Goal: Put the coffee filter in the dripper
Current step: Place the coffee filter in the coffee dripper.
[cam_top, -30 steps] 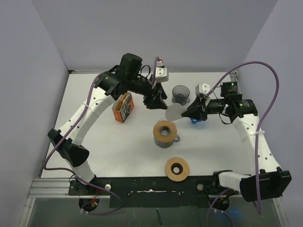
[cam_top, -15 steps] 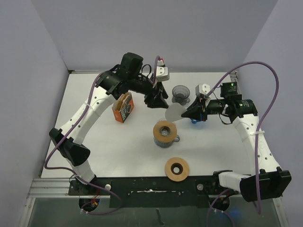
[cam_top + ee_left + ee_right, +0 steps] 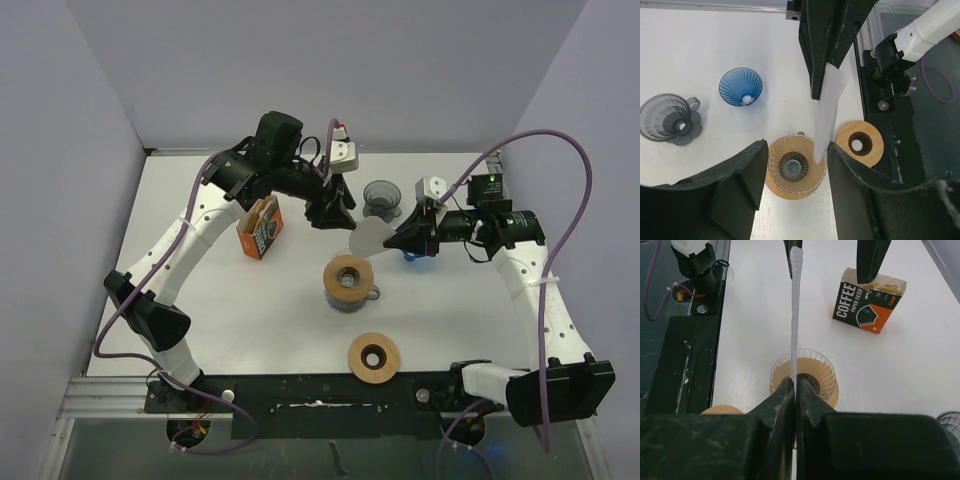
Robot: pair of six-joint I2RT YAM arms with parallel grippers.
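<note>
the right gripper [image 3: 795, 390] is clamped on the coffee filter [image 3: 826, 117], with both fingers pressed together on one edge of the paper. the filter is flat and white. it hangs in the air, clear of the surface [image 3: 250, 310], just to the far right of the dripper [image 3: 336, 268]. in the right wrist view the filter is seen edge-on, as a thin white strip lined up over the middle of the dripper. in the left wrist view its free tip overlaps the rim of the dripper. the filter is not seated in the dripper.

the dripper is clear and ribbed, with a round wooden collar. it stands upright near the middle of the surface and has nothing in it.

the left gripper [image 3: 332, 210] hangs above the surface on the far side of the dripper, near the free end of the filter. its fingers are apart and hold nothing.

other items on the surface:
- a coffee filter box [image 3: 261, 228], upright, to the far left of the dripper.
- a grey dripper [image 3: 382, 195], at the far side.
- a blue dripper [image 3: 740, 86], below the right gripper.
- a wooden ring [image 3: 358, 358], on the near side, apart from the dripper.
</note>
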